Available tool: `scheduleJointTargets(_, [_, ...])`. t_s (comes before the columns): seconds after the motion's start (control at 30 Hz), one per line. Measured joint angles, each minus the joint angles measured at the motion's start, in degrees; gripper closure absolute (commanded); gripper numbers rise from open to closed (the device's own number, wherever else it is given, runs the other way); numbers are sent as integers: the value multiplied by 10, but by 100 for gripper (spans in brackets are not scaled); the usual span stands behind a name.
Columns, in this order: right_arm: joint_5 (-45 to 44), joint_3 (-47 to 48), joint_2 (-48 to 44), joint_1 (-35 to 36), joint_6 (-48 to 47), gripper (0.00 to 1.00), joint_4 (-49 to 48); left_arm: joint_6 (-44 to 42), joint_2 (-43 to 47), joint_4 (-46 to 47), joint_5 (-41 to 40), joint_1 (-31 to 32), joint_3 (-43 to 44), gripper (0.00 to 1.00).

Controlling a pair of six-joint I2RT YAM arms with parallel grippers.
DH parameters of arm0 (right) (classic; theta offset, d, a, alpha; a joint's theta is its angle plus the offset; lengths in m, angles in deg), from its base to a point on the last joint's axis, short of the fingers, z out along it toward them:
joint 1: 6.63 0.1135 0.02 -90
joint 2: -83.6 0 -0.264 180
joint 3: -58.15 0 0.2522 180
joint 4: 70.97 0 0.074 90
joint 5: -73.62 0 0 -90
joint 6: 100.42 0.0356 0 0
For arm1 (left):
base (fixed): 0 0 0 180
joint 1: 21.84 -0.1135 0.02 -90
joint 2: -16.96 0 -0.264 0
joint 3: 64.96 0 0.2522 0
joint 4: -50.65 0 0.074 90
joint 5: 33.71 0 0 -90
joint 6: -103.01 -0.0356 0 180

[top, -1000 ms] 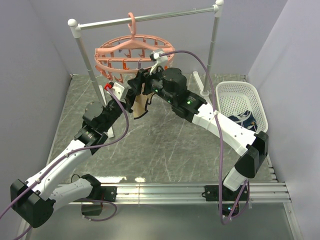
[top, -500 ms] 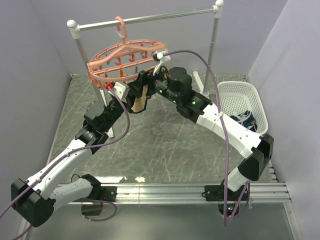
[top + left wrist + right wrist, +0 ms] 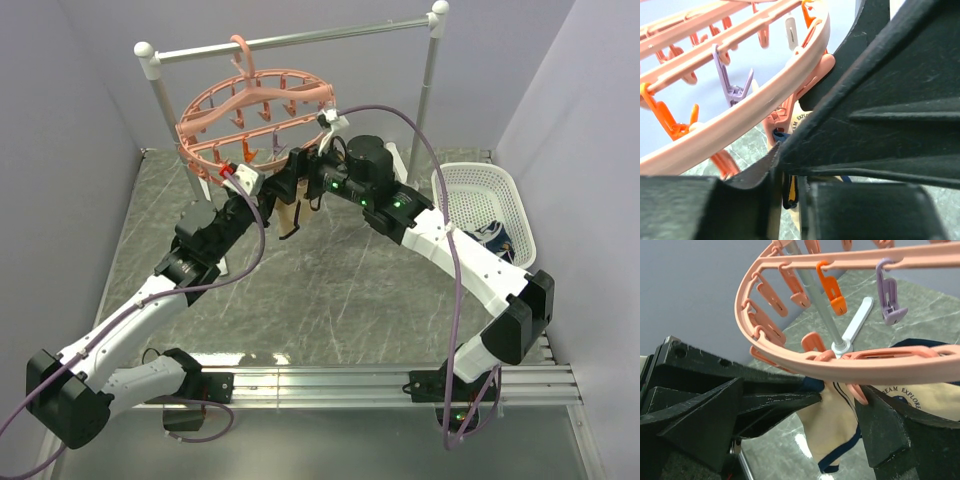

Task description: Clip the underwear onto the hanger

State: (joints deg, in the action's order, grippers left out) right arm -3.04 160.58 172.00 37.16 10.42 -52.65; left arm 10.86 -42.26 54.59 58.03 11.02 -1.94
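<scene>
1. Both arms reach from the near edge of the grey marbled table [image 3: 330, 290] and meet mid-table, under the near rim of the hanger.
2. Left claw [image 3: 790, 197]: fingers pinched together on the navy trim of the underwear [image 3: 835, 425]. Only a thin gap, with trim in it.
3. Right claw [image 3: 303, 176]: fingers stand well apart in the wrist view, clamping nothing. The fabric hangs in the gap and one pink clip [image 3: 860, 392] sits against the right-hand finger.
4. Underwear is off the table, hanging from the left claw directly below the hanger rim, printed front towards the right wrist camera. Can't tell whether the pink clip bites the fabric.
5. White basket [image 3: 450, 190] sits to the right of the right arm, well apart from the claws, with dark blue and white fabric [image 3: 490, 240] inside.
6. Pink hanger [image 3: 200, 120]: ring tilted, and an orange clip [image 3: 832, 290] and a lilac clip [image 3: 890, 302] dangle free.
7. Farthest: the hanger's hook is over the silver bar of the rack [image 3: 330, 33].
</scene>
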Motion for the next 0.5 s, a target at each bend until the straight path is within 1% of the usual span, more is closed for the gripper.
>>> scheduleJointTargets(0.03, [5, -3, -1, -2, 3, 2, 1, 1, 0, -2, 2, 0, 0, 72])
scheduleJointTargets(0.1, [17, -9, -6, -7, 6, 1, 2, 2, 0, -6, 4, 0, 0, 65])
scheduleJointTargets(0.2, [36, -16, -14, -13, 8, 0, 7, 8, 0, -18, 11, 0, 0, 62])
scheduleJointTargets(0.23, [43, -19, -17, -14, 9, 0, 9, 10, 0, -24, 14, 0, 0, 58])
scheduleJointTargets(0.3, [59, -27, -26, -17, 10, 0, 8, 19, 2, -36, 20, 0, 0, 53])
scheduleJointTargets(0.33, [66, -31, -30, -18, 10, 0, 9, 24, 3, -43, 23, 0, 0, 45])
scheduleJointTargets(0.4, [79, -39, -38, -19, 11, 0, 9, 32, 11, -61, 31, 0, 0, 39])
scheduleJointTargets(0.43, [88, -45, -43, -19, 10, 0, 9, 36, 16, -69, 35, 0, 0, 32])
scheduleJointTargets(0.5, [98, -54, -51, -21, 11, 0, 10, 45, 28, -87, 44, 0, 0, 28])
